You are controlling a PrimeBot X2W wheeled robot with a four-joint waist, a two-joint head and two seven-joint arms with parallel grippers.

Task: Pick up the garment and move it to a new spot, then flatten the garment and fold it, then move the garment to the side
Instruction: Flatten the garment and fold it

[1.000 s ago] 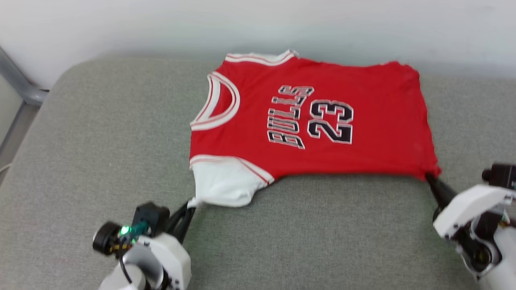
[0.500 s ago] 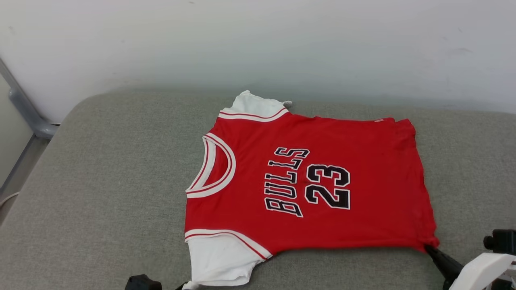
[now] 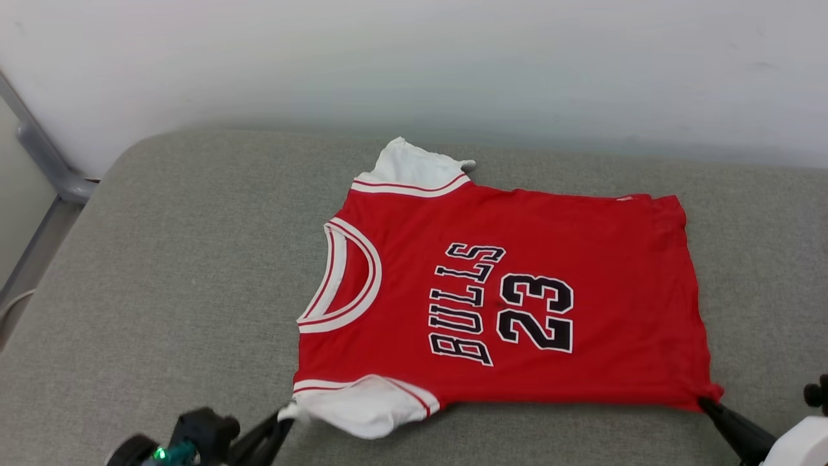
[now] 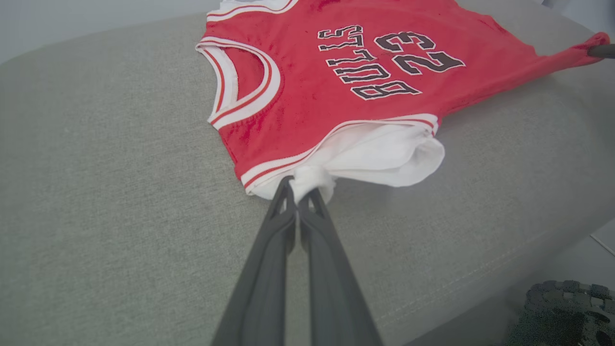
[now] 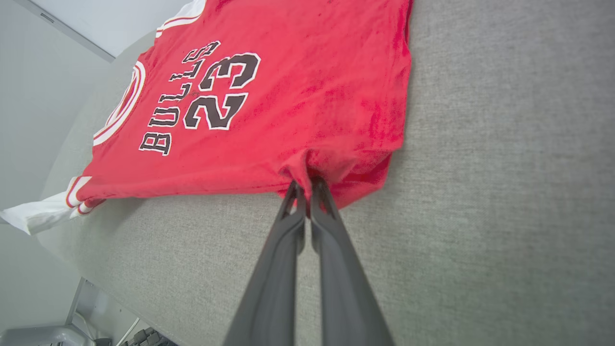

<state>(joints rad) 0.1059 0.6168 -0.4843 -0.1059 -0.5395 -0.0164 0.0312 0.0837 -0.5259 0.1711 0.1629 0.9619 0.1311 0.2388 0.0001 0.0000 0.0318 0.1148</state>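
In the head view, the garment [image 3: 582, 259] is seen spread front-up on a grey cushion [image 3: 162, 259]. Its neckline is turned to the left of the view and its hem to the right, so the black "BULLS 23" print is read sideways. A pale wall [image 3: 414, 65] is seen behind the cushion. The near white sleeve [image 3: 362, 408] is pinched at its tip by the left hand [image 3: 283, 414], whose dark fingers are closed together on the cloth. The near hem corner is pinched by the right hand [image 3: 706, 404], likewise closed on the red fabric. The far sleeve [image 3: 407, 165] is found near the cushion's back edge. In the left wrist view, the left hand [image 4: 299, 190] is shown with both fingers pressed together around a bunched knot of white sleeve. The tip of the right hand [image 4: 603, 49] is seen at the far corner, where the hem is pulled into a point. In the right wrist view, the right hand [image 5: 307, 185] is shown clamped on the gathered hem corner, and the garment [image 5: 288, 96] is seen lying flat on the cushion [image 5: 504, 192] beyond it.
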